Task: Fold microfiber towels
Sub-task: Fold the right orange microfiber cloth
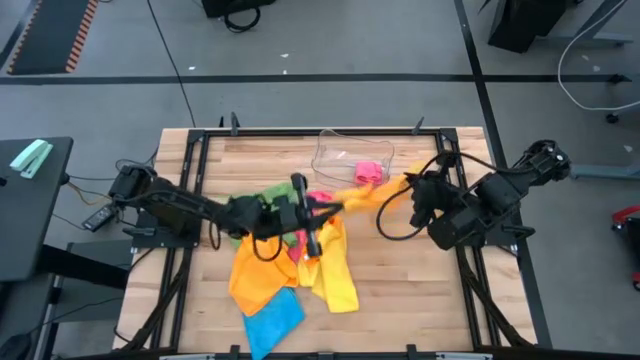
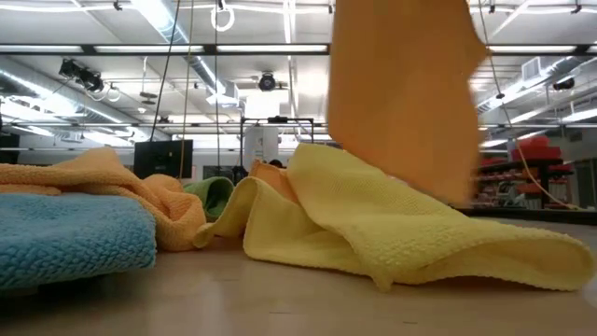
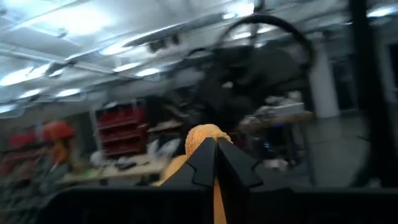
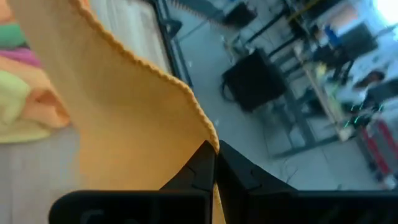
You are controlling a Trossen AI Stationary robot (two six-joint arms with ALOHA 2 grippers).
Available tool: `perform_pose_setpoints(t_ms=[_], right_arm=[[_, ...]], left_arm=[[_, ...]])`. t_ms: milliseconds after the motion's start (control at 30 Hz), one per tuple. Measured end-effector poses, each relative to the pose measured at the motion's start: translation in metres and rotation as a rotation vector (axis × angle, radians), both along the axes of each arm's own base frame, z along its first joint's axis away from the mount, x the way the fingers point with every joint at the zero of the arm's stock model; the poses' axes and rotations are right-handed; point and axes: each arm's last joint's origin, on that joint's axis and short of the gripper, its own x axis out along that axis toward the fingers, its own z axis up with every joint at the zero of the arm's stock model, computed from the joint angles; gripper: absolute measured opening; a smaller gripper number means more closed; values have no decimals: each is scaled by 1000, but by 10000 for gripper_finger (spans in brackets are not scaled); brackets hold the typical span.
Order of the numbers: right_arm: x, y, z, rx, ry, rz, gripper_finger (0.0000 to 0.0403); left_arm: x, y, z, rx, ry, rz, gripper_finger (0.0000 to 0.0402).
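An orange microfiber towel point(image 1: 365, 193) is strung between my two grippers above the table's middle. My left gripper point(image 1: 322, 207) is shut on its left end and my right gripper point(image 1: 408, 183) on its right end. In the low view the towel point(image 2: 401, 93) hangs as a broad sheet. Below it lie a yellow towel point(image 1: 338, 272), a second orange one point(image 1: 255, 275), a blue one point(image 1: 272, 320) and a green one point(image 1: 265, 195), heaped on the wooden table. A pink towel point(image 1: 370, 172) lies at the clear tray point(image 1: 335, 150). My left gripper pinches a bunched bit of the orange towel point(image 3: 205, 134) between its two shut fingers, and the cloth bulges out past the tips. The towel is lifted off the heap here. My right gripper pinches the towel at a hemmed corner point(image 4: 208, 142) between its two shut fingers point(image 4: 239, 171). The cloth spreads away from that corner toward the heap and hangs below the hold.
The heap of towels point(image 2: 373, 215) covers the table's middle and near left, with the blue one point(image 2: 65, 238) nearest the front edge. Bare wood point(image 1: 430, 290) lies at the near right. A black frame point(image 1: 470, 270) borders the table.
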Motion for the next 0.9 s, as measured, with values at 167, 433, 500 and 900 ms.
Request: perform_pose_setpoints(t_ms=[167,433,500,900], right_arm=[[13,20,-15,148,87,151,19],[20,64,-95,415,380,220,19],[15,74,-105,440,421,227,19],[17,128,-123,563,314,395,19]], left_arm=[[-2,-28,-17,21,172,-91,15],[-16,-68,-47,-138,455,-241,19],[-20,-76,-48,-145,471,-268,22],[-34,-103,-51,-148,513,-427,14]])
